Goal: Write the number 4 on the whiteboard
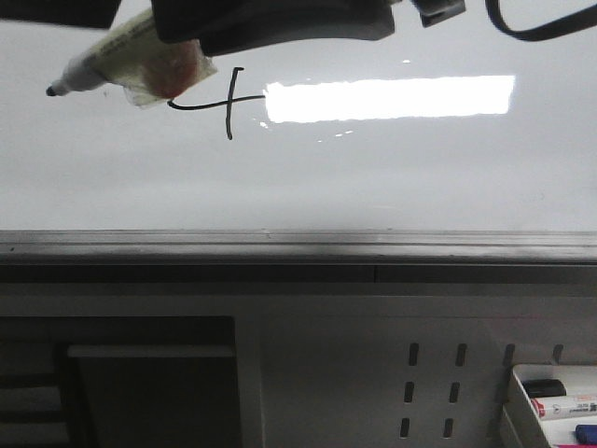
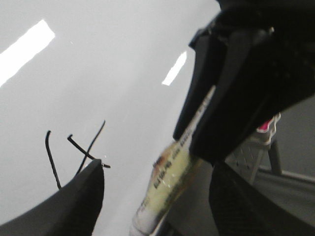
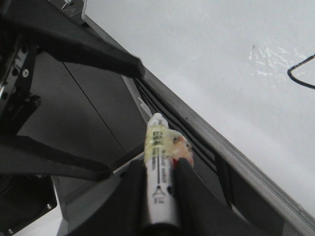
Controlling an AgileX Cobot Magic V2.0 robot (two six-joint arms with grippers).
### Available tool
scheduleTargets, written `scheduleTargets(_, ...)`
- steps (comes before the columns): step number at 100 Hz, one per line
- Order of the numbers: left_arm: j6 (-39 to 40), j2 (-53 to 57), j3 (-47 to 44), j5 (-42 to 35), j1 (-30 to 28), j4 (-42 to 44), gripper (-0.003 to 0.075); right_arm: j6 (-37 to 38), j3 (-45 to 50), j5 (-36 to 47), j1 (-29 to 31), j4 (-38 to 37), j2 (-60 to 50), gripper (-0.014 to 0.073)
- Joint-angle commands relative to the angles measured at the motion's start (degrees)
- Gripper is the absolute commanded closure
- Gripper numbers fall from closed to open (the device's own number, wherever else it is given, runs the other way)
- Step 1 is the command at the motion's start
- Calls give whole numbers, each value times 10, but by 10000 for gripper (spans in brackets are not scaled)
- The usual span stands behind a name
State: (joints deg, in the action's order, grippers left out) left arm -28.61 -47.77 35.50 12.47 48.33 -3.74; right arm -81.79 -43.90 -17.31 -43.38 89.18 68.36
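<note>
Item 1. The whiteboard (image 1: pixel 373 177): glossy white, upright, with a bright rectangular reflection and a grey bottom rail (image 1: pixel 298 245).

Item 2. The number 4 (image 1: pixel 224 98): a thin black open-topped figure on the upper left part of the board, just left of the reflection. We also record its strokes in the left wrist view (image 2: pixel 78 147). Only one corner shows in the right wrist view (image 3: pixel 301 73).

Item 3. Marker pen (image 1: pixel 121 58): white barrel wrapped in yellowish tape, its black tip pointing left. It lies up and to the left of the figure (we cannot tell whether the tip touches the board).

Item 4. Right gripper (image 3: pixel 160 167): fingers (image 3: pixel 184 172) pressed together on the marker pen, pinching its barrel.

Item 5. Left gripper (image 2: pixel 157 167): fingers (image 2: pixel 88 191) spread wide. The pen crosses the gap between them in that view, and we see neither finger touching it.

Item 6. Grey slotted panel (image 1: pixel 434 387): below the rail.

Item 7. White tray (image 1: pixel 518 401): at the lower right, holding spare markers (image 1: pixel 560 408).
</note>
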Motion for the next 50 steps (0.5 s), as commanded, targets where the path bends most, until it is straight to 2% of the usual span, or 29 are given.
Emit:
scheduleTargets(1, 1, -2, 21, -3, 5, 32, 302, 8, -18, -20, 3, -6, -11, 643)
scheduleTargets(23, 1, -13, 21, 9, 5, 61, 302, 79, -26, -78, 31, -73, -10, 643)
scheduleTargets(44, 1, -16, 21, 8, 5, 57, 302, 249, -71, -160, 58, -281, -10, 643)
scheduleTargets(50, 1, -16, 21, 7, 5, 43, 302, 267, -82, -171, 60, -307, -10, 643)
